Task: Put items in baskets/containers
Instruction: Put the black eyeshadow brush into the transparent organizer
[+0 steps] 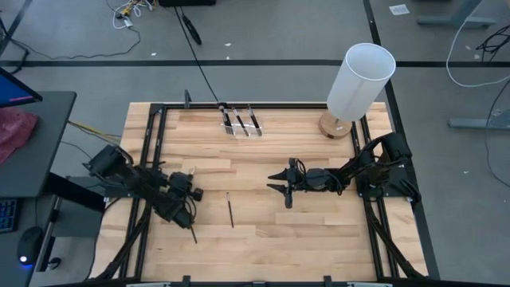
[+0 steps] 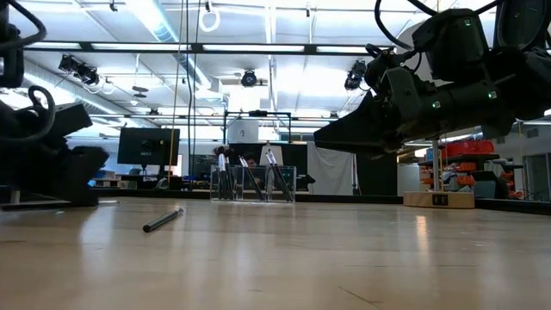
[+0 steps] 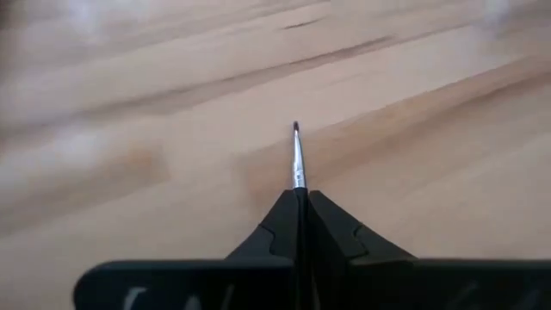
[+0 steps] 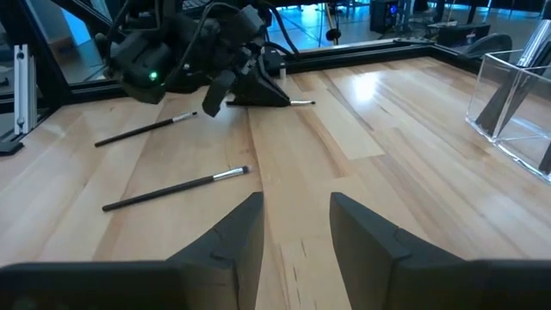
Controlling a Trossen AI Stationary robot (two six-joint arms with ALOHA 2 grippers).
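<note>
My left gripper (image 1: 194, 194) is low over the table's left half and shut on a slim makeup brush (image 3: 298, 159). In the right wrist view the brush's tip (image 4: 301, 102) juts from the gripper (image 4: 284, 101). Two more brushes lie flat on the wood: one between the arms (image 1: 229, 209) (image 4: 176, 188) (image 2: 164, 220), the other (image 1: 191, 231) on the near side of the left gripper (image 4: 146, 128). The clear organiser box (image 1: 241, 123) (image 2: 254, 183) stands near the far edge with brushes in it. My right gripper (image 1: 279, 190) (image 4: 297, 211) hovers open over the table's middle. My left gripper pinches the brush between its two shut fingers (image 3: 280, 220). The brush runs along the fingers. Only its silver ferrule (image 3: 299, 172) and small reddish tuft stick out past the fingertips. The fingers hide the handle. The tip stays close above the wood; I cannot tell whether it touches.
A tall white cylinder (image 1: 360, 80) on a round wooden base (image 1: 335, 126) stands at the far right. A black frame rail (image 1: 239, 104) runs along the table's far edge and sides. Bare wood lies between the loose brushes and the organiser.
</note>
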